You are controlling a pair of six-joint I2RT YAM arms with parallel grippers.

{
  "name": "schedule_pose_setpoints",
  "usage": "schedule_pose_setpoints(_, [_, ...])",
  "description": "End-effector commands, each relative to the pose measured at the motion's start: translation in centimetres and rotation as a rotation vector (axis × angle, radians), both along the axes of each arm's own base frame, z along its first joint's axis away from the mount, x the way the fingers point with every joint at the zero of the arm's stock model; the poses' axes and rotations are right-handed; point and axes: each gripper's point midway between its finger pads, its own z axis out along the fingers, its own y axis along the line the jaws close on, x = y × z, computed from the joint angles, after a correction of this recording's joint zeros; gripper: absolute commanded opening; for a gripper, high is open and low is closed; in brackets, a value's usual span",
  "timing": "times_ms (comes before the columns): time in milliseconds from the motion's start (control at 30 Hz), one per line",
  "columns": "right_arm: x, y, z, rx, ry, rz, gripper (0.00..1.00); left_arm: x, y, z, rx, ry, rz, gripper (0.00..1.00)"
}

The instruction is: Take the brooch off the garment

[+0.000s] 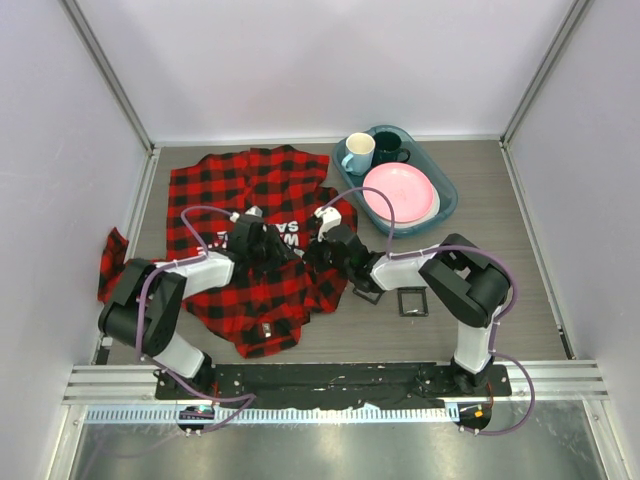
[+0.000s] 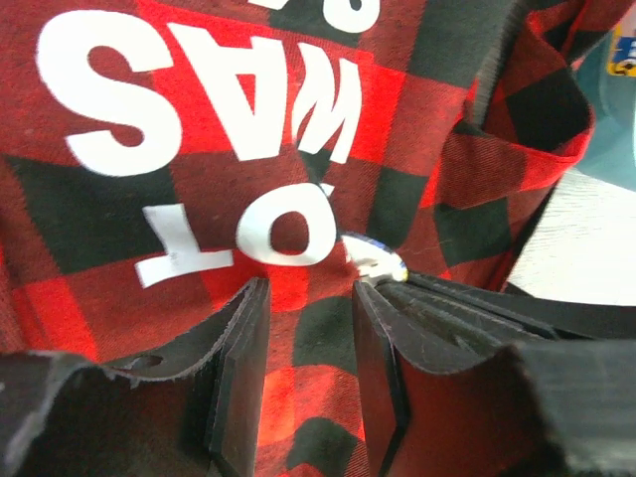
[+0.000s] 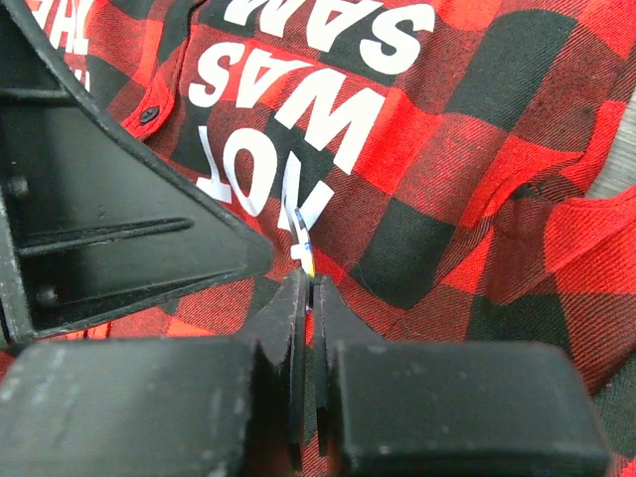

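Note:
The red-and-black checked shirt (image 1: 240, 190) with white lettering lies spread on the table's left half. The brooch (image 2: 373, 260), a small pale disc, sits on the cloth just below the letter "O"; in the right wrist view it (image 3: 304, 243) shows edge-on. My right gripper (image 3: 308, 290) is shut on the brooch's lower edge. My left gripper (image 2: 308, 368) is open, its fingers (image 2: 238, 368) down on the shirt just left of the brooch, with only cloth between them. In the top view both grippers meet over the shirt's middle, left (image 1: 270, 245), right (image 1: 318, 250), and the brooch shows as a small pale spot between their tips.
A blue-grey tray (image 1: 447, 205) at the back right holds a pink plate (image 1: 400, 192), a light mug (image 1: 357, 152) and a dark mug (image 1: 388, 148). Two small black square frames (image 1: 413, 302) lie on the table by the right arm. A sleeve (image 1: 113, 262) hangs toward the left wall.

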Motion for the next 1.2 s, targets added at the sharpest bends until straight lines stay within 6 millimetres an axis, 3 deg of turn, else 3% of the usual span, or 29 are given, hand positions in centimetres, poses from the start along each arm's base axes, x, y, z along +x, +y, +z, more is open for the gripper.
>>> schedule_pose_setpoints(0, [0.1, 0.5, 2.0, 0.051, -0.033, 0.014, 0.01, 2.1, -2.0, 2.6, -0.126, -0.092, -0.012, 0.42])
schedule_pose_setpoints(233, [-0.2, 1.0, 2.1, 0.064, -0.022, 0.042, 0.01, 1.8, -2.7, 1.5, -0.163, -0.057, -0.024, 0.41])
schedule_pose_setpoints(367, [-0.1, 0.8, 2.3, 0.061, -0.027, 0.034, 0.01, 1.4, -2.1, 0.9, -0.134, -0.040, -0.008, 0.27])
schedule_pose_setpoints(533, [-0.1, 0.7, 2.3, 0.058, -0.028, 0.032, 0.01, 1.2, -1.5, 1.7, -0.120, -0.071, 0.006, 0.26])
schedule_pose_setpoints(700, [-0.1, 0.7, 2.3, 0.056, -0.027, 0.032, 0.01, 0.7, -1.5, 0.9, -0.118, -0.046, -0.003, 0.25])
schedule_pose_setpoints(800, [0.0, 0.7, 2.2, 0.052, -0.026, 0.032, 0.01, 0.4, -1.5, 0.9, -0.132, -0.050, -0.004, 0.30])
schedule_pose_setpoints(833, [0.1, 0.7, 2.2, 0.052, -0.026, 0.030, 0.01, 0.3, -1.4, 1.0, -0.132, -0.056, -0.004, 0.36])
schedule_pose_setpoints(867, [0.0, 0.7, 2.2, 0.051, -0.026, 0.034, 0.01, 0.4, -1.4, 1.4, -0.133, -0.071, -0.001, 0.48])
schedule_pose_setpoints(933, [0.0, 0.8, 2.3, 0.054, -0.025, 0.036, 0.01, 0.3, -1.1, 1.5, -0.121, -0.083, 0.001, 0.55])
schedule_pose_setpoints(1033, [-0.1, 0.8, 2.2, 0.048, -0.023, 0.037, 0.01, 0.3, -0.7, 1.9, -0.106, -0.099, 0.010, 0.54])
schedule_pose_setpoints(1167, [-0.1, 0.8, 2.4, 0.051, -0.028, 0.039, 0.01, 0.3, -0.9, 1.5, -0.113, -0.088, 0.003, 0.41])
